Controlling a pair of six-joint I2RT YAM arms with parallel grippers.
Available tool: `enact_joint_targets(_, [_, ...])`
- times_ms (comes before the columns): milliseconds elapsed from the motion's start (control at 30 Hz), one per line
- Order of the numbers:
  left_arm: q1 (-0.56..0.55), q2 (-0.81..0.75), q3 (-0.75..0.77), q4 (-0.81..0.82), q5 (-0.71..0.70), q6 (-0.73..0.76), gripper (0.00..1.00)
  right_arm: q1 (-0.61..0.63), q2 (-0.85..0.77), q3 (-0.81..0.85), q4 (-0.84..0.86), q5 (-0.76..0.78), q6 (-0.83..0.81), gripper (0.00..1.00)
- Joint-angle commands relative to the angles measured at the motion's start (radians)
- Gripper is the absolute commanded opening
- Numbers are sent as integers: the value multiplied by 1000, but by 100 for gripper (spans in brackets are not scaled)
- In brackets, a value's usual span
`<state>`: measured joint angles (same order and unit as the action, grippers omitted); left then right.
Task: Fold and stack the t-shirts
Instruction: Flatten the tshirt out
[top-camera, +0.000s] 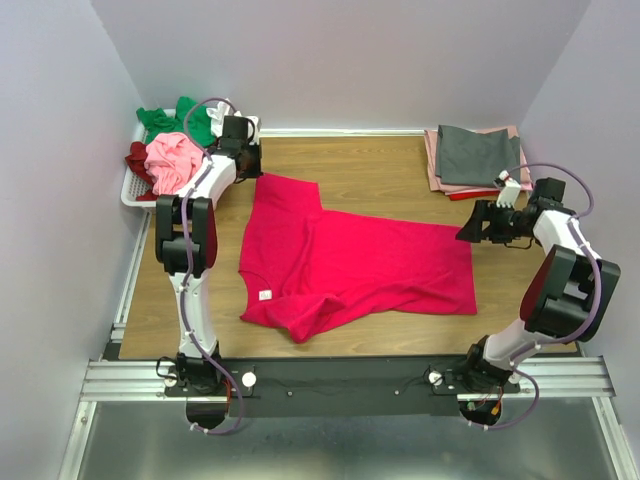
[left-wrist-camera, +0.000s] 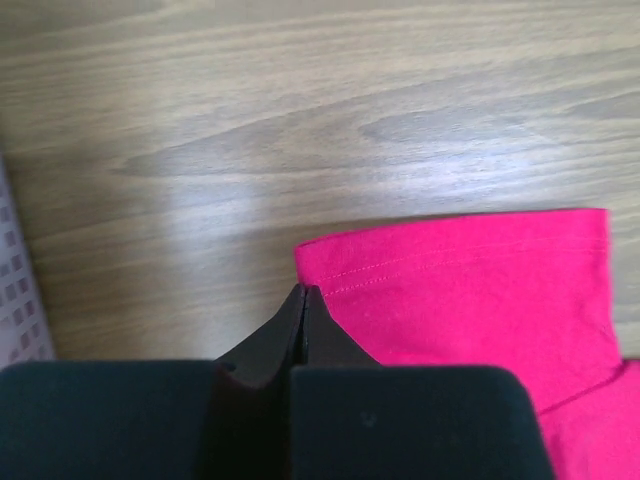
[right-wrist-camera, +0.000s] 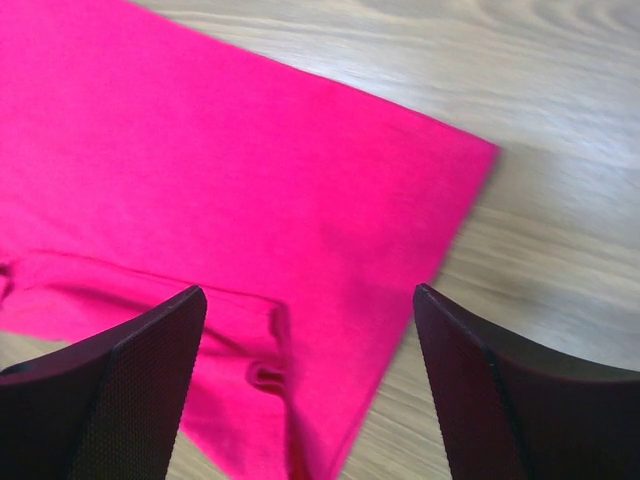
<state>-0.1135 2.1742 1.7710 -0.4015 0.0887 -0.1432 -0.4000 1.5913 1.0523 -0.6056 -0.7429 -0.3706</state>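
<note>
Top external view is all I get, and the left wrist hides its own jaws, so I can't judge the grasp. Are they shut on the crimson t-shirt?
Observer: The left jaws are shut, tips at the hemmed sleeve corner of the crimson t-shirt; whether cloth is pinched, I can't tell.
Operator: And the right jaws?
Observer: Wide open; the shirt's hem corner shows beyond them, untouched.
</note>
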Motion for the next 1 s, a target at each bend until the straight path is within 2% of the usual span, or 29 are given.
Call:
enact_joint_targets(0, [-5, -71, -47, 86, -47, -15, 0, -16, 38, 29, 32, 129, 41, 88])
enact_joint_targets(100, [-5, -65, -7, 59, -43, -9, 0, -16, 71, 40, 52, 175, 67, 85])
enact_joint_targets(200, [-5, -67, 13, 55, -12, -10, 0, -16, 146, 84, 58, 168, 88, 72])
enact_joint_targets(367, [-3, -71, 25, 50, 17, -10, 0, -11, 243, 140, 55, 139, 110, 57])
enact_joint_targets(667, [-3, -74, 21, 50, 37, -10, 0, 12, 363, 222, 55, 203, 121, 52])
enact_joint_targets(867, [-2, -77, 21, 52, 42, -12, 0, 24, 417, 250, 52, 171, 114, 39])
enact_joint_targets(967, [-3, -76, 21, 52, 45, -9, 0, 41, 420, 238, 52, 163, 108, 36])
